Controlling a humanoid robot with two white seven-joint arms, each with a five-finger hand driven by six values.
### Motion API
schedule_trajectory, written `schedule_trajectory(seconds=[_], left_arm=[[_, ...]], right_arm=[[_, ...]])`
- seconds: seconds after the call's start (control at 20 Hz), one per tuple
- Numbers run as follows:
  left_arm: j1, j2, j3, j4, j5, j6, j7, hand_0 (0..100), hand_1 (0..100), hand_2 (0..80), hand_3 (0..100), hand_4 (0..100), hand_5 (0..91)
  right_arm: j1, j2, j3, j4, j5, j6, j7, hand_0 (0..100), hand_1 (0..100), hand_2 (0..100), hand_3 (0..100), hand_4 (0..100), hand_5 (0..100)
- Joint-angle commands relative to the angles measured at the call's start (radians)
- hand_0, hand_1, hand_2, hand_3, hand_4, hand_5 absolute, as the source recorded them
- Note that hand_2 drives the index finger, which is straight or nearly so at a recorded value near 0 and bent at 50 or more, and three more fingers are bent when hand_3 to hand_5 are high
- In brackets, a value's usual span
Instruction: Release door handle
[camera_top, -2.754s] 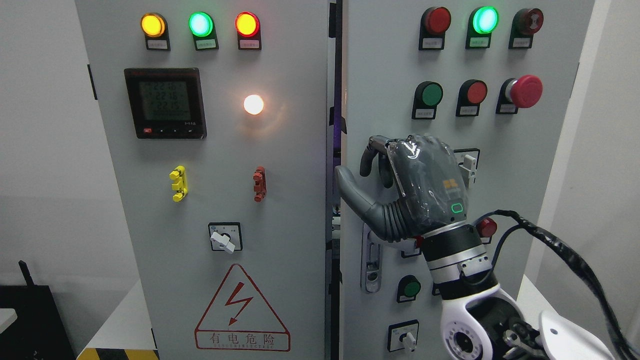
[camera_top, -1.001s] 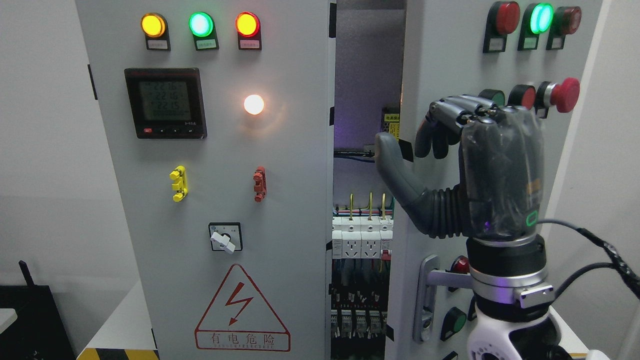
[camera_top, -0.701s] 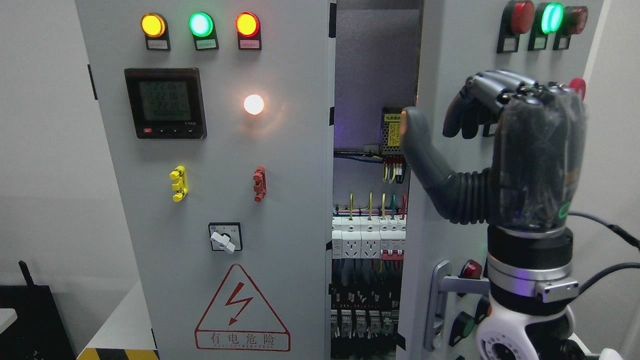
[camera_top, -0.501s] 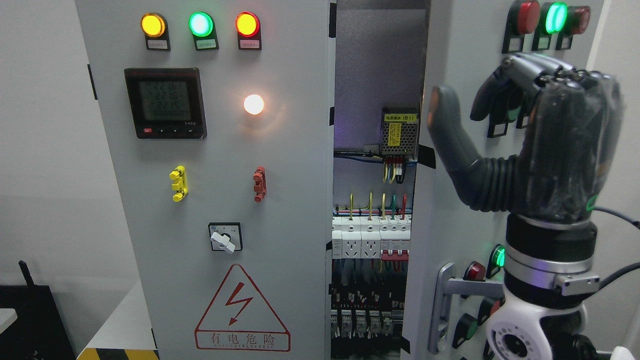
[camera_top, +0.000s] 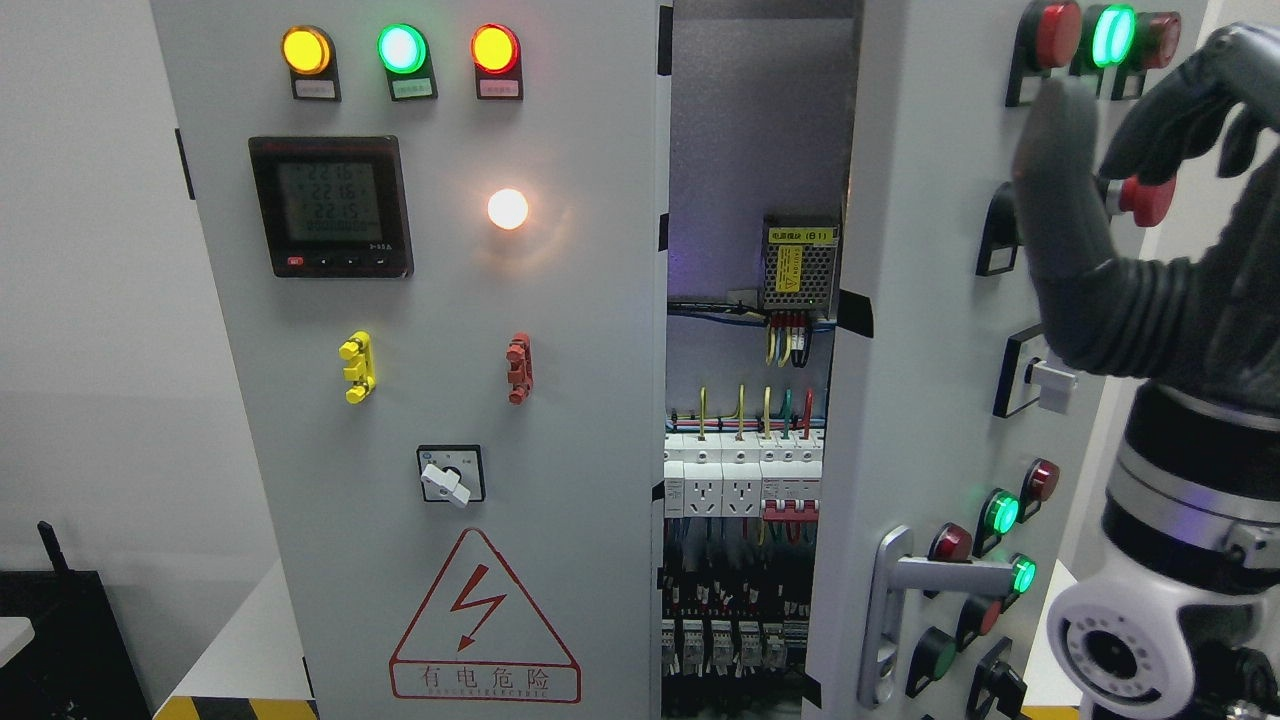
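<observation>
Cabinet of grey painted sheet steel (camera_top: 420, 300) fills the head view, two doors, matte and flat. Left door shut; it carries three round lamps along the top, a square black digital meter (camera_top: 331, 206), a lit white round lamp, a yellow and a red plastic clip, a rotary switch, and a red triangular lightning warning label (camera_top: 484, 620).

Right-hand grey steel door (camera_top: 920, 330) stands swung open, seen at a slant, its face studded with round red and green buttons and lamps plus a red mushroom-head stop button (camera_top: 1145, 195).

Right hand (camera_top: 1130, 220) — dark grey, rubbery, with a ribbed bellows at the thumb base — is raised at the upper right of the picture, in front of the open door's upper controls. Thumb stretched upward, the other fingers (camera_top: 1170, 110) loosely arched over it; a wide gap between them, nothing held. Whether any fingertip touches the door face cannot be told. White and black wrist below it, at the right edge.

Silver metal lever door handle (camera_top: 935, 575) sits low on the open door, horizontal on its long upright backplate, well below the hand and free of it.

Cabinet interior shows in the gap: perforated metal power supply box with yellow label (camera_top: 800, 262), coloured wires under it, a row of white circuit breakers (camera_top: 740, 480), darker terminals beneath.
</observation>
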Motion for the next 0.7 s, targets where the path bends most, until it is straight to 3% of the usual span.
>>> schedule_trajectory(seconds=[0.0,0.15,0.45,0.55,0.65], left_arm=[[-0.003,0.0,0.002,0.009,0.0,0.0,0.001,12,39,0.0,0,0,0.0],[-0.003,0.0,0.002,0.009,0.0,0.0,0.001,12,39,0.0,0,0,0.0],[-0.003,0.0,0.002,0.009,0.0,0.0,0.001,12,39,0.0,0,0,0.0],[-0.003,0.0,0.002,0.009,0.0,0.0,0.001,12,39,0.0,0,0,0.0],[-0.003,0.0,0.002,0.009,0.0,0.0,0.001,12,39,0.0,0,0,0.0]], right_arm=[[0.04,-0.075,-0.236,-0.002,0.014,-0.009,0.008,47,26,86,100,100,100],[0.146,-0.114,-0.321,-0.002,0.012,-0.032,0.008,48,26,87,100,100,100],[0.428,-0.103,-0.589,0.008,-0.017,-0.057,-0.007,48,26,87,100,100,100],[0.526,-0.077,-0.67,0.028,-0.037,-0.062,-0.01,49,26,86,100,100,100],[0.62,-0.042,-0.715,0.045,-0.052,-0.068,-0.01,49,25,86,100,100,100]])
